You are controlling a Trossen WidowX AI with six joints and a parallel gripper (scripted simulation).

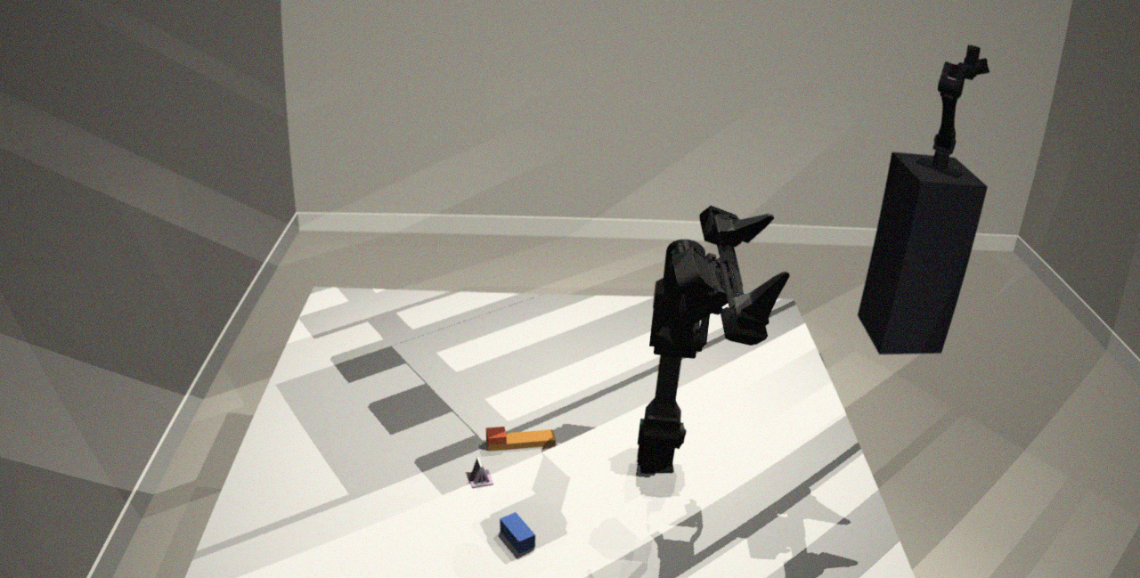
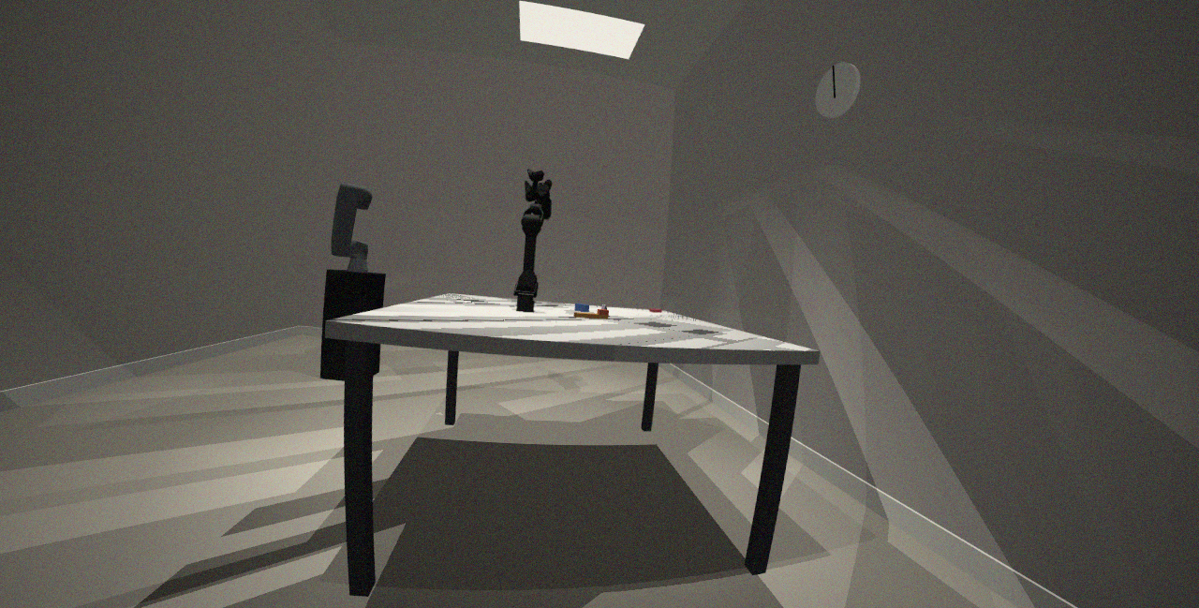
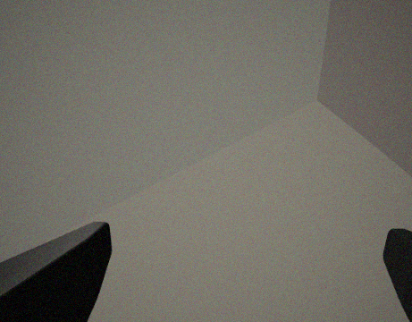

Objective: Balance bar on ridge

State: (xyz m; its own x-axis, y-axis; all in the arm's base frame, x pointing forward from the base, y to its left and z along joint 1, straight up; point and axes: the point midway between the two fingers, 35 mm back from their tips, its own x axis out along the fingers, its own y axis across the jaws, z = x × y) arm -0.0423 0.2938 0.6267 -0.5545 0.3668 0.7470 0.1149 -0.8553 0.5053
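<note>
An orange bar [image 1: 531,439] [image 2: 586,316] with a red block [image 1: 495,436] [image 2: 602,313] at one end lies flat on the table [image 1: 263,526] [image 2: 569,348]. A small pointed ridge [image 1: 478,476] on a pale purple base stands close beside the bar's red end in the top view, not under the bar. My gripper [image 1: 779,246] [image 3: 248,241] is wide open and empty. It is raised high above the table, well away from the bar and ridge, and the wrist view shows only walls or ceiling between the fingers.
A blue block [image 1: 517,532] [image 2: 581,307] sits on the table, past the ridge from the bar. A small flat red thing [image 2: 655,310] lies near the table's far edge in the exterior view. Another arm [image 1: 947,116] stands on a dark pedestal [image 1: 916,256] [image 2: 351,294] beyond the table.
</note>
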